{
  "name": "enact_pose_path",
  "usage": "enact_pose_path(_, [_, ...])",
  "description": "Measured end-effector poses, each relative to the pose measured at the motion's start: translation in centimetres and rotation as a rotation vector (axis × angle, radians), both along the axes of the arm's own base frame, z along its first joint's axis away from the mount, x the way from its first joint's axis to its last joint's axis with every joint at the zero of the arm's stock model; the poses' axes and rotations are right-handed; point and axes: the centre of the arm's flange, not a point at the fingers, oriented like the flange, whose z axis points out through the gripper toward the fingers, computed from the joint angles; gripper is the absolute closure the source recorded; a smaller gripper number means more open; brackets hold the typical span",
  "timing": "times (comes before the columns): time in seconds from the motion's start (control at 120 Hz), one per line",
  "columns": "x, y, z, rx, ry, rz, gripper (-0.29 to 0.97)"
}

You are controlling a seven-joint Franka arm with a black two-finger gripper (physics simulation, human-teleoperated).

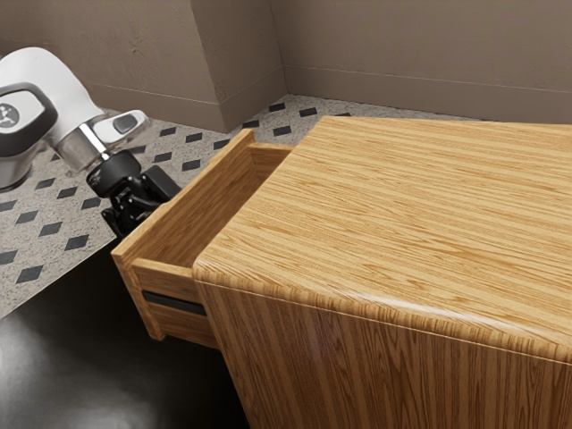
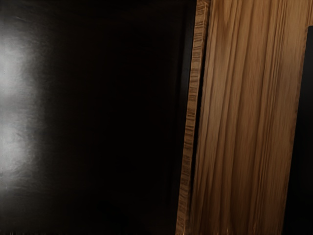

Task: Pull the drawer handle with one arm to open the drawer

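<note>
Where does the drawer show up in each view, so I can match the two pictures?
Exterior view: the drawer juts out of the wooden cabinet toward the exterior view's left, with the end effector at the outer side of its front panel.
Wrist view: the drawer is a close wood-grain panel whose thin edge borders the dark floor.
Shared landmark: the glossy black floor beside the drawer.

I see the drawer [image 1: 192, 214] standing well out of the wooden cabinet [image 1: 402, 223], just under its top edge, toward the exterior view's left. My black gripper [image 1: 134, 206] sits against the outer face of the drawer front, near its upper edge. The white arm [image 1: 45, 107] reaches in over a tiled floor [image 1: 54, 223] with dark diamonds.
</note>
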Motion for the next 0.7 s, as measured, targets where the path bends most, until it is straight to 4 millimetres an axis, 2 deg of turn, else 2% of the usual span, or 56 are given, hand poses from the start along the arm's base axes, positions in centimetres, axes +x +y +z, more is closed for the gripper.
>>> enact_pose_path(0.7, [-3.1,5.1,-0.2,-0.041,0.005,0.027,0.01])
